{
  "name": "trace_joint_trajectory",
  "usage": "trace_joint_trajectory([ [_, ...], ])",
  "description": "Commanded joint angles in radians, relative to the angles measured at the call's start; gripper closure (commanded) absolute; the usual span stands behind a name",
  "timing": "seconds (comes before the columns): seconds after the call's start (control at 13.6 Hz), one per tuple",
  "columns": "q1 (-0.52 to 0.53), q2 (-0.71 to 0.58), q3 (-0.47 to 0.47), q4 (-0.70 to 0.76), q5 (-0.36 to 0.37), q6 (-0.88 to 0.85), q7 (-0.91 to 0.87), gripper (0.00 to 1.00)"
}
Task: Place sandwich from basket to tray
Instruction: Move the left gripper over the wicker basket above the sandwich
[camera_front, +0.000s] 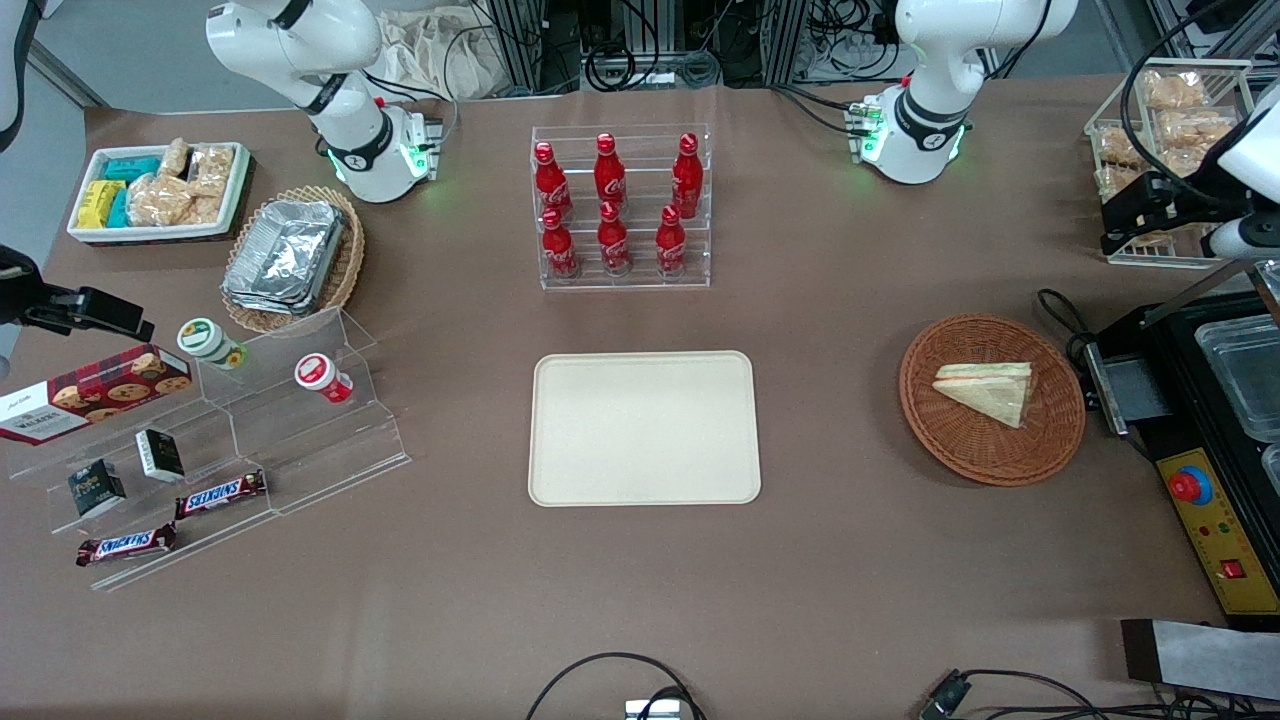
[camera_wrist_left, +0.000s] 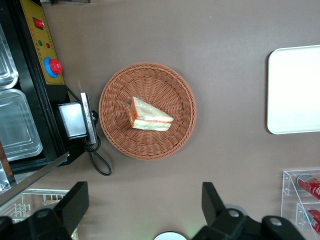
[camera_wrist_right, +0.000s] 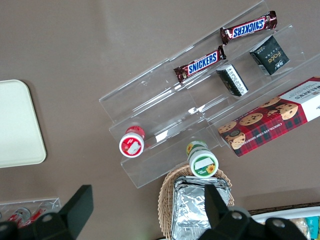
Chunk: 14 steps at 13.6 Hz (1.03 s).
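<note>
The brown table (camera_front: 820, 330) carries the cream tray (camera_front: 644, 428) near its middle, bare. Toward the working arm's end sits the reddish wicker basket (camera_front: 992, 400), well apart from the tray. The sandwich (camera_front: 988, 389) lies flat near the basket's centre. The left gripper (camera_wrist_left: 145, 207) hangs high above the table with its fingers (camera_wrist_left: 76, 199) spread wide, holding nothing.

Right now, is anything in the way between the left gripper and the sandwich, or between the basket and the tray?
Nothing visible. The gripper, open, hangs above the table beside the basket; the sandwich lies uncovered. Only bare tabletop separates the basket from the tray.
</note>
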<state>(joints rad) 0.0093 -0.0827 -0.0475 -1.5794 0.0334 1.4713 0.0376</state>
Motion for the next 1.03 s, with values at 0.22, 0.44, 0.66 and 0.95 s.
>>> trace_joint_trajectory([
  [0.22, 0.0, 0.023, -0.026, 0.029, 0.002, -0.014, -0.099, 0.0],
  [0.44, 0.008, 0.032, -0.023, 0.022, -0.001, -0.014, -0.142, 0.0],
  [0.66, 0.009, 0.069, -0.023, 0.019, -0.007, -0.011, -0.341, 0.0],
  [0.95, 0.029, 0.077, -0.011, -0.046, -0.055, 0.049, -0.457, 0.0],
])
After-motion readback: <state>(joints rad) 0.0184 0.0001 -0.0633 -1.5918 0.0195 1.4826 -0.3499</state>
